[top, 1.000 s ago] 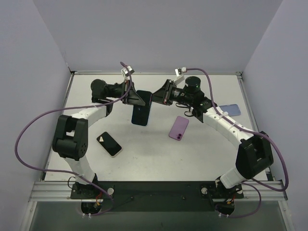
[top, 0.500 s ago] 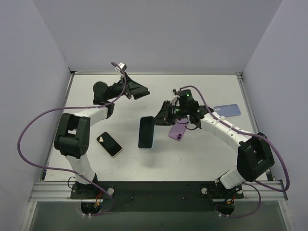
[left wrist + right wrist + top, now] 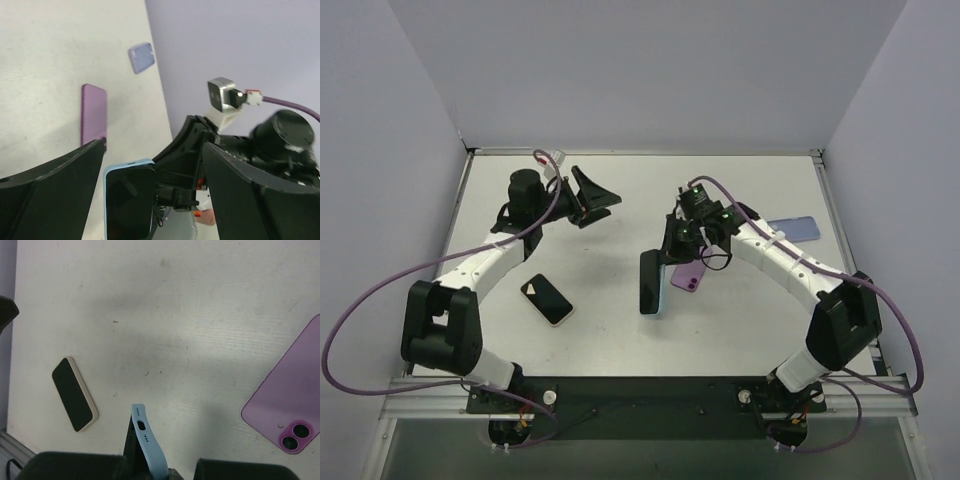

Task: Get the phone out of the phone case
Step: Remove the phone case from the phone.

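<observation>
Top external, left claw (image 3: 599, 191) spread wide aloft, right claw (image 3: 669, 257) pinching blue-cased phone (image 3: 651, 284)

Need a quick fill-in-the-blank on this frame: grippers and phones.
1. The right gripper is shut on the phone in the light ___ case.
2. The left gripper is ___, holding nothing.
3. The purple phone lies screen ___.
4. The cream-cased phone lies screen ___.
Missing words: blue; open; down; up.
</observation>
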Controlling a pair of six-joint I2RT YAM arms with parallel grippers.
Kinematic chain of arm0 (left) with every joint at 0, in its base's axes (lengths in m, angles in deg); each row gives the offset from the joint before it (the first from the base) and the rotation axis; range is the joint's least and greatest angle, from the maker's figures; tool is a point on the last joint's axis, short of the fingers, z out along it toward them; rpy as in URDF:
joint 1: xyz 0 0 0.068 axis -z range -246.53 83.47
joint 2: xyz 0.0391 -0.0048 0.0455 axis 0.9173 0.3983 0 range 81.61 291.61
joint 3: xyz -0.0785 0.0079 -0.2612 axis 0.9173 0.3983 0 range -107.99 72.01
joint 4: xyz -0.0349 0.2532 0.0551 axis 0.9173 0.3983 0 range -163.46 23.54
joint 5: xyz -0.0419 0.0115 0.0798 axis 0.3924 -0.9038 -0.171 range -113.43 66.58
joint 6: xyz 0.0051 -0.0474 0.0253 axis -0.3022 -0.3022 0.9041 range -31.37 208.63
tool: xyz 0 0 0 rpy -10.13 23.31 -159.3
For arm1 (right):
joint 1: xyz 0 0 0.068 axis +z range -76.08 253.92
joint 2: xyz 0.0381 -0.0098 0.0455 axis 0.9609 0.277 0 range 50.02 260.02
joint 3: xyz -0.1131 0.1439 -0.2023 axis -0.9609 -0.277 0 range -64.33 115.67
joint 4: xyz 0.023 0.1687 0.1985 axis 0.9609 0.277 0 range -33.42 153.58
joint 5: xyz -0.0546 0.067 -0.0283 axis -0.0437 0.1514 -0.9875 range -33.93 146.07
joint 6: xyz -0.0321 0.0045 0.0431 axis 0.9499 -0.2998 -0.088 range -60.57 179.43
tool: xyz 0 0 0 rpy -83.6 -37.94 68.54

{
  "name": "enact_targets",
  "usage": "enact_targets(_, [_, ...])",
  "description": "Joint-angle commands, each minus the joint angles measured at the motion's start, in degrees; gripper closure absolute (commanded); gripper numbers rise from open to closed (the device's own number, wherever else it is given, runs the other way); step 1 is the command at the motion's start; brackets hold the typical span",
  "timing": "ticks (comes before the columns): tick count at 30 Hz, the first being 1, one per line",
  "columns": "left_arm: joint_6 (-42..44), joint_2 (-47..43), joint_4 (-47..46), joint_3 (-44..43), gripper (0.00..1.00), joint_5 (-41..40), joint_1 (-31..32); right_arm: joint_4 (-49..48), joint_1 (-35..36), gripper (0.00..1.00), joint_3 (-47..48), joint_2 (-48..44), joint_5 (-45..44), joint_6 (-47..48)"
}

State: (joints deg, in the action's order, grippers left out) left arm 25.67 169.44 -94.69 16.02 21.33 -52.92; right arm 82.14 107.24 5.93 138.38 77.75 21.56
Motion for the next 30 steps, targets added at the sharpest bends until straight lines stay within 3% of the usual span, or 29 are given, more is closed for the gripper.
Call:
enact_targets(1, [12.77, -5.21, 23.32, -3.61, 0.09, -10.12, -0.42, 8.54, 5.08, 1.00, 5.06, 4.45, -14.10, 3.06])
enact_targets(6, [12.43, -8.37, 27.20, -1.24, 0.09, -13.19, -0.86, 10.56, 10.79, 1.00, 8.31, 11.12, -24.74, 3.24])
enact_targets(9, [11.55, -9.87, 27.82, 0.87, 0.09, -14.08, -1.39, 10.91, 12.55, 1.00, 8.93, 13.41, -25.88, 3.15])
enact_targets(14, [11.98, -9.70, 29.75, 2.02, 0.09, -13.81, -1.65, 10.74, 13.96, 0.91, 8.49, 15.26, -25.10, 3.33])
enact_targets(18, [10.84, -8.47, 29.24, 5.62, 0.09, -13.73, 1.85, 9.86, 13.96, 0.90, 7.09, 16.32, -23.43, 2.63])
enact_targets(22, [8.21, -7.06, 22.04, 12.55, 0.12, -11.54, 7.65, 8.81, 13.96, 0.88, 6.56, 16.76, -19.59, 1.57])
enact_targets(23, [7.33, -6.19, 13.76, 16.22, 0.12, -9.88, 8.53, 8.46, 13.88, 0.88, 6.47, 17.11, -19.04, 1.39])
enact_targets(26, [6.01, -3.03, 5.46, 22.65, 0.14, -6.79, 9.42, 7.40, 14.14, 0.86, 5.94, 17.99, -16.58, 0.87])
enact_targets(30, [5.04, -2.49, 1.63, 25.31, 0.14, -5.20, 10.12, 7.22, 14.84, 0.82, 5.42, 19.31, -15.96, 0.95])
